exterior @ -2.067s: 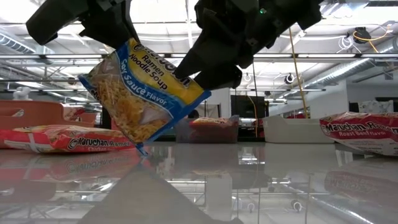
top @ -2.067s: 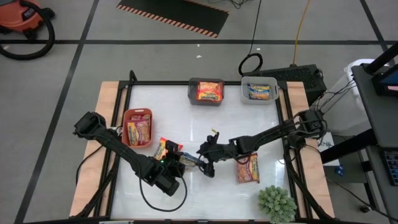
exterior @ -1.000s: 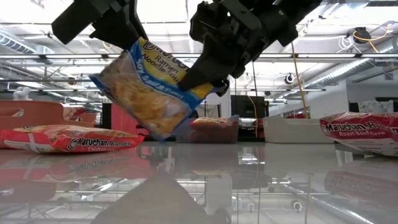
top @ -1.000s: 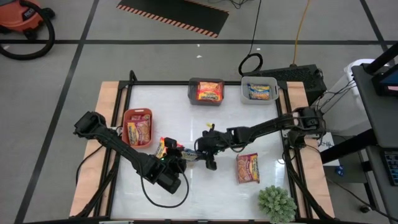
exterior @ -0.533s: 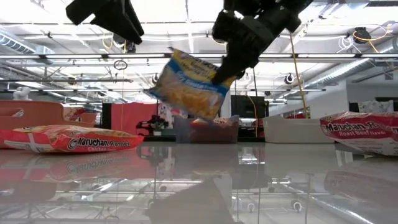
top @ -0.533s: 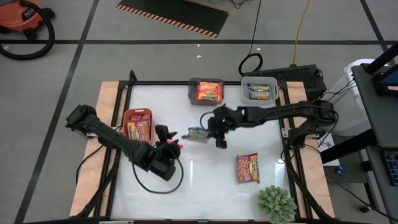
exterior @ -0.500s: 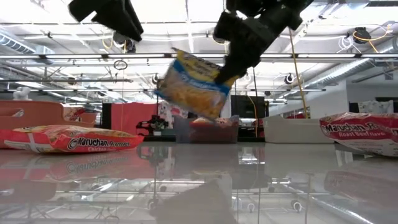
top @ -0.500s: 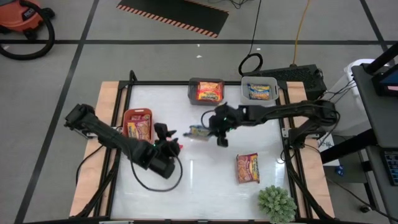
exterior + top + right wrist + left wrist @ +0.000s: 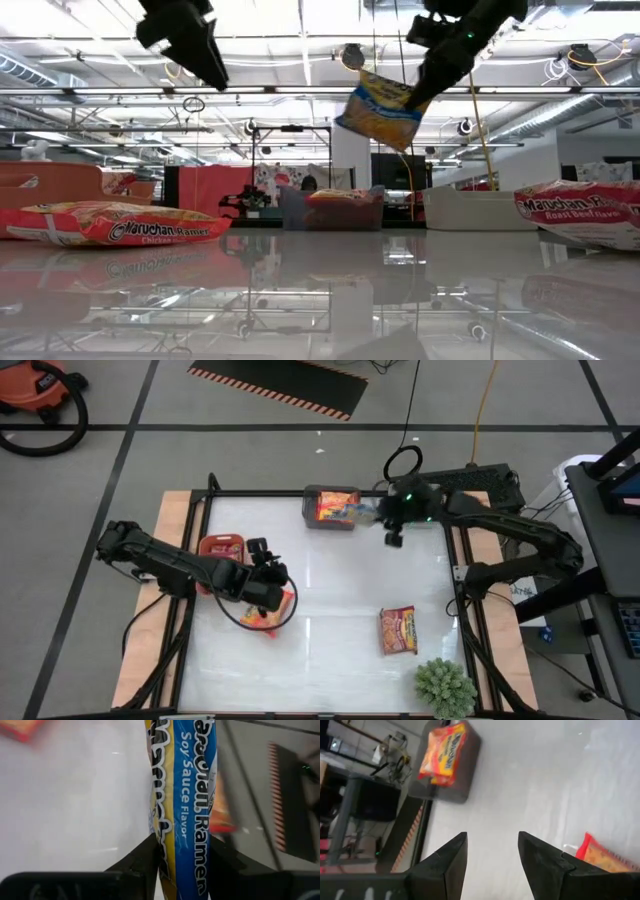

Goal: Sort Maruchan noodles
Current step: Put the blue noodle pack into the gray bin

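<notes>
The Maruchan noodles show as flat packets. My right gripper (image 9: 378, 512) is shut on a blue-trimmed soy-sauce packet (image 9: 380, 108), high above the table at the far side, beside the grey bin (image 9: 312, 510). My left gripper (image 9: 492, 837) is open with nothing between its fingers, raised over the table's left half (image 9: 259, 550). A red-trimmed packet (image 9: 280, 610) lies flat under my left arm. Another packet (image 9: 398, 630) lies flat at the near right. The grey bin holds an orange packet (image 9: 445, 750). My right gripper pinches the blue packet's two flat faces between its fingers, at one end (image 9: 162, 845). The fingers slant down onto that end (image 9: 408, 92). The packet hangs tilted below and beside them, clear of the table.
A red bin (image 9: 222, 545) with a packet stands at the left, partly under my left arm. A white bin (image 9: 470, 210) stands at the far right next to the grey one. A green plant (image 9: 445, 685) sits at the near right corner. The table's middle is bare.
My right gripper has carried the blue packet up from the table's middle toward the far right, to the bins, turning as it went. My left gripper, which stood at the packet's other end, has come away from it and moved up and toward the far edge.
</notes>
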